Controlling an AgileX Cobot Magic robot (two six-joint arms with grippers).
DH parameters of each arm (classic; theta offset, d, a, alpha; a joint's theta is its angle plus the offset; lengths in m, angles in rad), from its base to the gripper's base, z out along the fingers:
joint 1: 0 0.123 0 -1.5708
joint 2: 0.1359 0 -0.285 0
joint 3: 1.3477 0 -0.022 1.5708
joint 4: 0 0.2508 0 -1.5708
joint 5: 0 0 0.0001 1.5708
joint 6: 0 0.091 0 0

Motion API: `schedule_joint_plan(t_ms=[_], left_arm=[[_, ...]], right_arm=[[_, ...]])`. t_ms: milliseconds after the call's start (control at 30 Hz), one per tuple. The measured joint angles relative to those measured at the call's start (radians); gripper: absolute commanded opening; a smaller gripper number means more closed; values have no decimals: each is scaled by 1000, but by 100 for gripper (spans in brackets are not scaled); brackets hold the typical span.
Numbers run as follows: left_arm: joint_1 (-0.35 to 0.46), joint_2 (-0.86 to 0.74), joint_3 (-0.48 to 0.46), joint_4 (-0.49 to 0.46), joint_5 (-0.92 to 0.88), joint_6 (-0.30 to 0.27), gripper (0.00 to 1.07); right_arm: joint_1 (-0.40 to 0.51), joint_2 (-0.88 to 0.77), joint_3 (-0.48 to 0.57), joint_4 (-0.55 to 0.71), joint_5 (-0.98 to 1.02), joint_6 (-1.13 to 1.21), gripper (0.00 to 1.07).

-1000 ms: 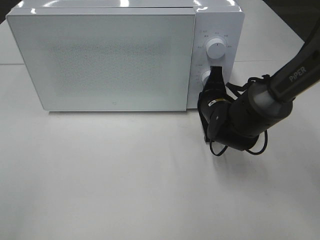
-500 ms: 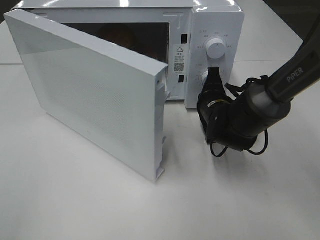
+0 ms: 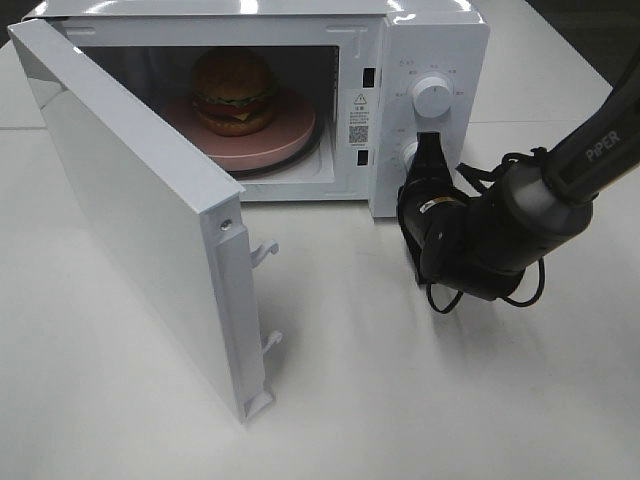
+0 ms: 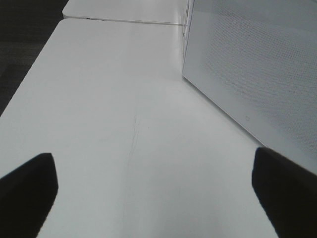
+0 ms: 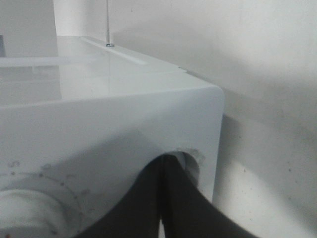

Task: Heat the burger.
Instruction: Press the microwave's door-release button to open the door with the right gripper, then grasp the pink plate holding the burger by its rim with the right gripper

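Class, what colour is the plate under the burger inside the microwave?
The plate is pink, clearest in the exterior high view.

"PiPER" is printed on the right arm point(image 3: 600, 150). The microwave point(image 3: 440, 40) bears a sticker point(image 3: 360, 118) with a warning triangle; its small print is unreadable.

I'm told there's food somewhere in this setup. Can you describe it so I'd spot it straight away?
Start at the big white microwave at the back of the table, its door standing open to the left. Inside it lies a round pink plate, and the burger sits on top. It alone has a glossy brown bun with green lettuce and layered filling.
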Motion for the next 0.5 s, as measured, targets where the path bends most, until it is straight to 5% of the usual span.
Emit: schedule_joint_plan(t_ms=[500], left_arm=[[0,0,0,0,0,-6,100]], right_arm=[[-23,-146,121,-88,52,-3,0]])
